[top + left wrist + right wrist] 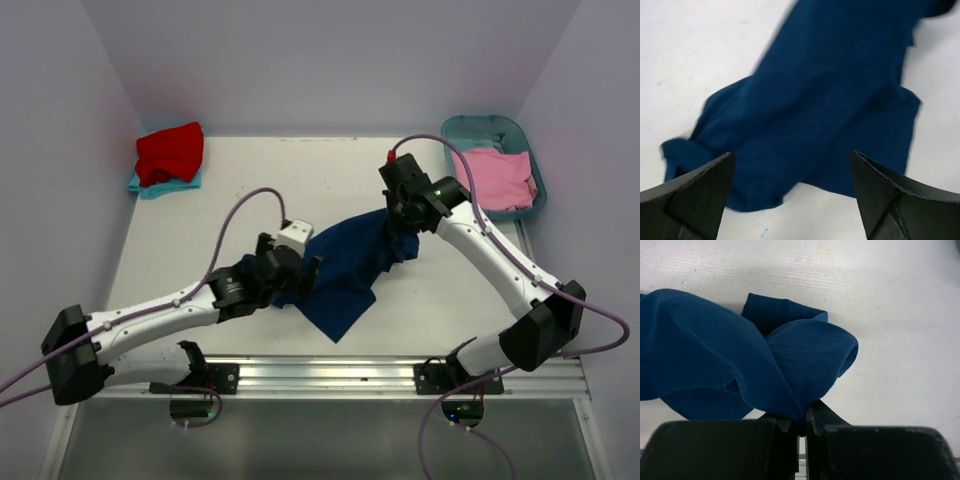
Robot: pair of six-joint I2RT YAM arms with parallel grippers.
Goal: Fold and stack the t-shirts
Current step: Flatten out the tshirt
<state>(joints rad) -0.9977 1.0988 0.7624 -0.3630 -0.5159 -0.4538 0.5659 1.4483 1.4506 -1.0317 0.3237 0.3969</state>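
Clearly soft, light and floppy, the navy t-shirt (pixel 345 268) sags in folds on the counter (pixel 180 230) between both arms. The right gripper (pixel 807 416) pinches a bunched edge; the left gripper (pixel 792 160) gapes wide and empty, cloth just ahead. Best hold, I judge: a hem corner, pinched flat.

The navy t-shirt (pixel 715 355) is soft matt cloth; the table (pixel 890 290) smooth, faintly ribbed.

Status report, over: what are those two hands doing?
Left hand open above navy shirt. Right hand shut, pinching its fold. Nothing in the way.
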